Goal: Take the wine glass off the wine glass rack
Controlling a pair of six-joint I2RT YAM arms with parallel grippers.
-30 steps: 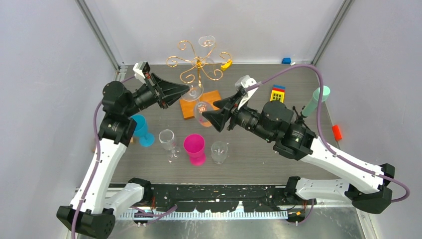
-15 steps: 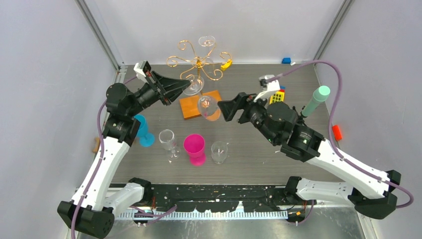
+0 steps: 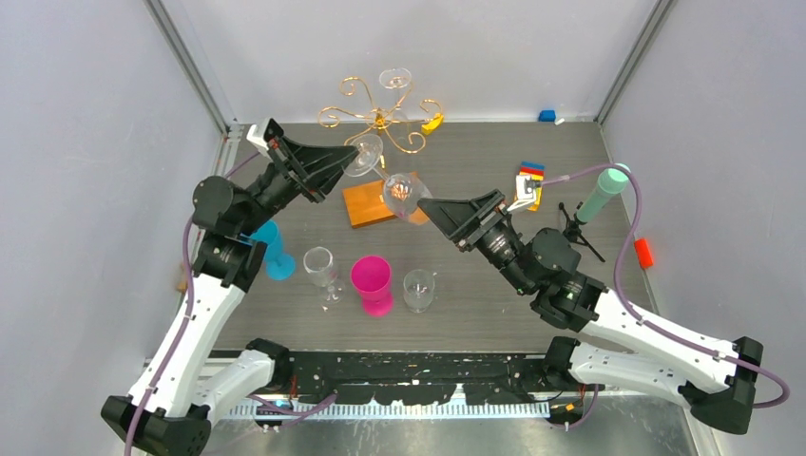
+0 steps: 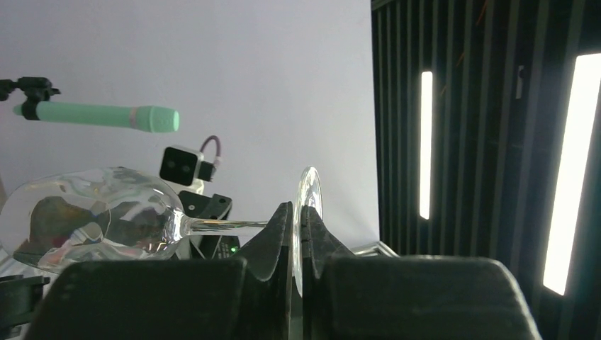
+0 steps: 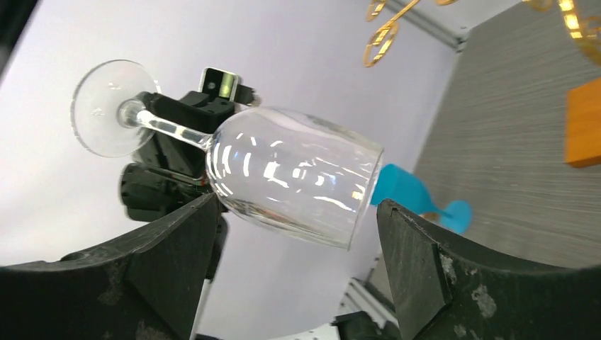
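My left end effector (image 4: 298, 212) pinches the wine glass (image 5: 294, 184) by its foot; my right end effector (image 5: 296, 209) stands wide, straddling the bowl.

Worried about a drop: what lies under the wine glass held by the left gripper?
From above, the wine glass overlaps the right corner of the wooden base and the table beside it. That corner shows only blurred through the bowl.

a robotics lab test cell: plain pale grey panel walls (image 3: 86, 114) on aluminium corner posts (image 3: 188, 66) enclose a dark grey wood-grain table (image 3: 475, 152), with a black mounting rail (image 3: 409, 366) at six o'clock.
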